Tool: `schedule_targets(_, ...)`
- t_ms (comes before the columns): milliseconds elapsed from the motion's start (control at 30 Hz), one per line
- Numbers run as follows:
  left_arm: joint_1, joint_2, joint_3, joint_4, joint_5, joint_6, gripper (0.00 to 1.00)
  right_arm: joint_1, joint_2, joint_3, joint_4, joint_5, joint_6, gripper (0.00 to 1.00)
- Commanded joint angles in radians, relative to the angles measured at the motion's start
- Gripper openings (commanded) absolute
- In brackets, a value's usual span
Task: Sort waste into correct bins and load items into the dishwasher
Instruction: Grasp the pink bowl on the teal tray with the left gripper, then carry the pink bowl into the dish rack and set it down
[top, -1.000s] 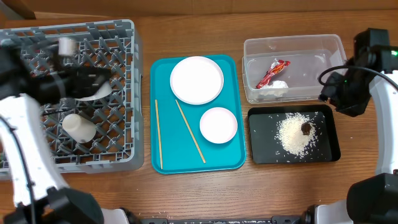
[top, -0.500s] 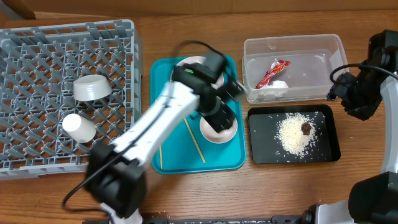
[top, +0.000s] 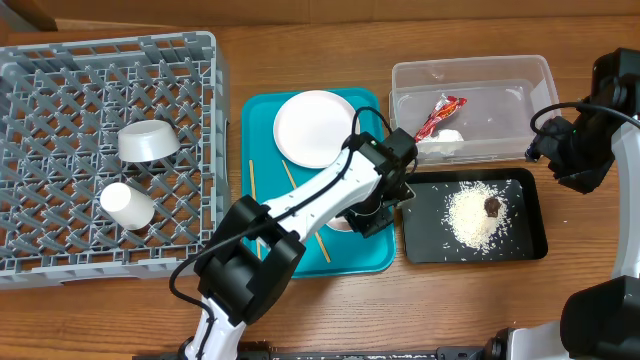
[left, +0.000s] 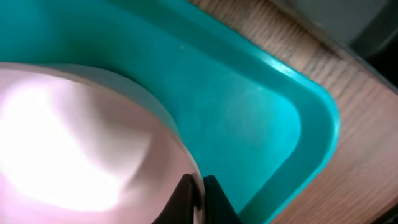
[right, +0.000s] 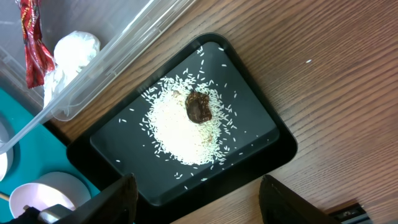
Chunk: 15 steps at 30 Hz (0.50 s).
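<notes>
The left gripper (top: 372, 213) is placed at the rim of one smooth pale pink bowl (left: 81, 137), near right on the teal tray (top: 258, 130); it grips the bowl by that rim. The right gripper (right: 198, 186) is spread, empty. One upturned bowl (top: 148, 141) and one cup (top: 127, 205) are counted in the grey lattice rack (top: 60, 90).

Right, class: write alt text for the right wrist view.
A shallow black tray on a wooden table holds a pile of white rice topped by a brown lump. Upper left, a clear tub holds a red wrapper and white tissue.

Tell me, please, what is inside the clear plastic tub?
A red snack wrapper and a crumpled white tissue lie in the clear tub; anything beneath them is covered.
</notes>
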Motion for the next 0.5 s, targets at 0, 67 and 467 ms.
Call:
schedule_targets(0,0.008,-0.033,0.048,-0.033,-0.059,-0.049,0.04,-0.001,-0.021,0.009,0.004,-0.002,0.004,0.64)
schedule_targets(67,0.024,-0.073,0.086,-0.053,-0.058,-0.050,0.04,-0.001,-0.021,0.009,0.004,-0.002,0.003,0.64)
schedule_targets(467,0.686,-0.318,0.325,0.031,0.373,0.039,0.04,-0.001,-0.021,0.009,0.005,-0.002,0.003,0.64)
